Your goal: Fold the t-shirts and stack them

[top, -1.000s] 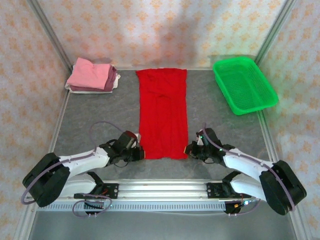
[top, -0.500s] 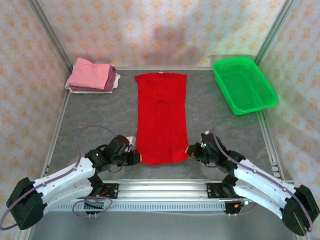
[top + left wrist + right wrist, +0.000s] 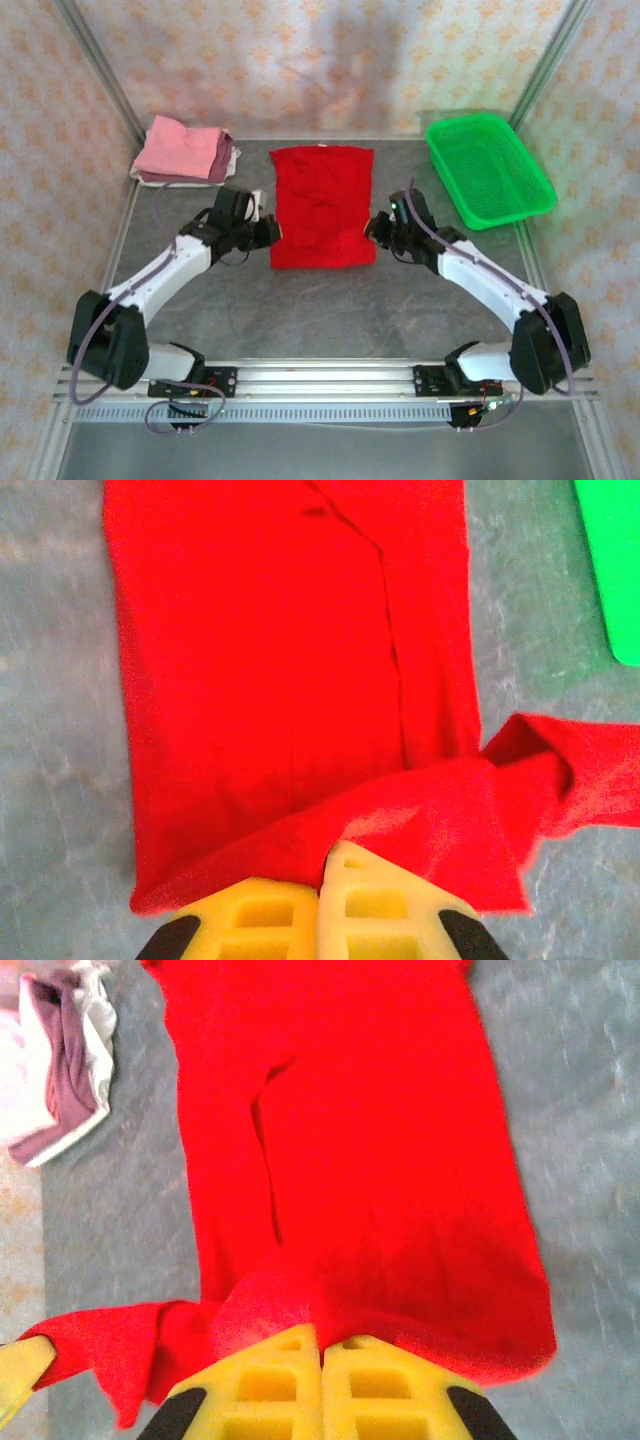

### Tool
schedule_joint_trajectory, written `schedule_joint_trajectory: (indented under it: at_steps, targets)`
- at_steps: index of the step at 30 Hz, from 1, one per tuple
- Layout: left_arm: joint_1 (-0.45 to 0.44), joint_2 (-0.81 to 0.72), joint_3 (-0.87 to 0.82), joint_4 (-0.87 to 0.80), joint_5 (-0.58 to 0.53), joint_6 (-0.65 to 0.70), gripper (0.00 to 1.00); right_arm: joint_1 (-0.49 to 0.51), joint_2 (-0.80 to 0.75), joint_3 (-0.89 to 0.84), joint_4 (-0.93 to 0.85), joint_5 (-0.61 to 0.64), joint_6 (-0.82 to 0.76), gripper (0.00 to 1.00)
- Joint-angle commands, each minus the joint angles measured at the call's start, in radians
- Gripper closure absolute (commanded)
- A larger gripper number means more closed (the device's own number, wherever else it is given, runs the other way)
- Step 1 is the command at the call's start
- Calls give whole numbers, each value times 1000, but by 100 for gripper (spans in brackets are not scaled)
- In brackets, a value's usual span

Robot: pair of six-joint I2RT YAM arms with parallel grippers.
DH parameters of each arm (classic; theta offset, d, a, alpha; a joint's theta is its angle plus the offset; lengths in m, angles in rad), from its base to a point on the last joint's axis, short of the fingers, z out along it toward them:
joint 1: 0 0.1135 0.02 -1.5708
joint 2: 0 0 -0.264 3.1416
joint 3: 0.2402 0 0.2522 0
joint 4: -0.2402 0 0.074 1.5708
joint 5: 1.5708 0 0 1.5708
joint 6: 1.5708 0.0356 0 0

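Left hand (image 3: 272,232): my yellow pads are pressed together on the left corner of the red t-shirt (image 3: 322,190) hem, and the cloth bunches right at the tips.
Right hand (image 3: 372,228): clamped the same way on the right corner of that hem, level with my left hand.
Red t-shirt, place: in the middle of the table (image 3: 320,310), on its far half, stretched between my two hands.
Red t-shirt, lie: its long axis runs near to far, with the collar end toward the back wall. The hem end I hold is doubled back over the body, and the fold line is the edge nearest my bases.
Red t-shirt, edges: the side edges run roughly straight and parallel. From the wrists the lower layer lies flat, with a seam-like crease down its length.
Open room, near: bare grey table from the fold line back to the rail.
Open room, sides: a strip of bare table outside each hand.
Folded t-shirts (image 3: 185,150): a pink, mauve and whitish stack in the far-left corner, apart from the red one.
Green basket (image 3: 488,170): far right, against the wall, well apart from my right hand.
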Motion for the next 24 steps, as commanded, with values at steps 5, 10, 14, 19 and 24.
schedule_joint_trajectory:
  at_steps: [5,10,14,19,24]
  targets:
    - [52,215,231,-42,-31,130,100,-61,183,173,87,14,-136,100]
    - [69,328,318,-44,-35,154,100,-79,272,250,100,6,-149,100]
    - [87,416,410,-52,-36,168,100,-106,344,302,107,-3,-153,100]
    - [108,603,644,-134,-71,209,83,-149,492,432,132,-21,-167,93]
    - [146,822,962,-239,-82,208,60,-203,705,718,34,-114,-176,62]
